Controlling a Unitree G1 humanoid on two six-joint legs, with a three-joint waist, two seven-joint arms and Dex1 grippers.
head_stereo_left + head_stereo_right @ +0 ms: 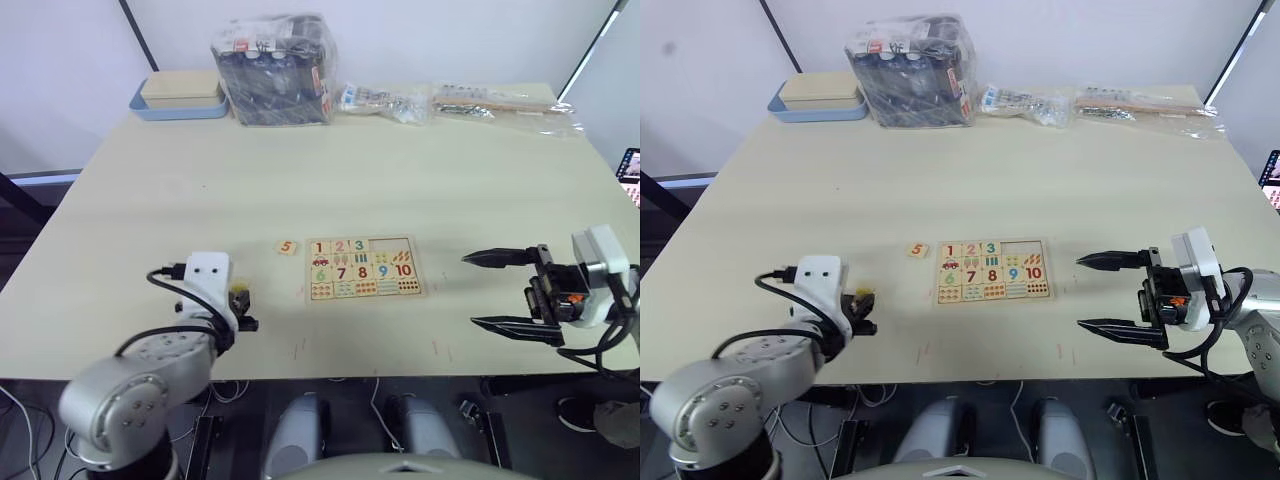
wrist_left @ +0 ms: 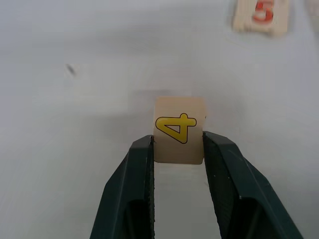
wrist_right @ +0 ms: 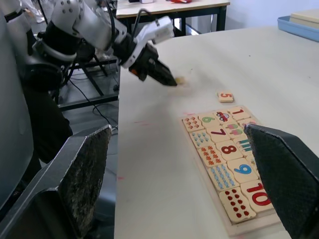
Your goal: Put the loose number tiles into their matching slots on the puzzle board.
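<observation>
the tile [image 2: 179, 130] pinched between the left gripper's [image 2: 178, 149] fingers reads a yellow 4, low over the table [image 1: 420, 180] left of the puzzle board [image 1: 362, 268]. a loose red 5 tile [image 1: 287, 247] lies just beside the board's left edge. board shows 1, 2, 3 and 6 to 10. the right gripper [image 1: 500, 291] hangs wide open, empty, right of the board.

This looks like a robotics lab or test room. A large, plain pale-beige bench [image 1: 330, 180] stands before bare white walls, with black metal frame struts [image 1: 138, 35] leaning at its far corners. Loose black cables [image 3: 94, 107] run over the grey floor, and another pale-topped work table on dark legs [image 3: 169, 9] stands behind.
</observation>
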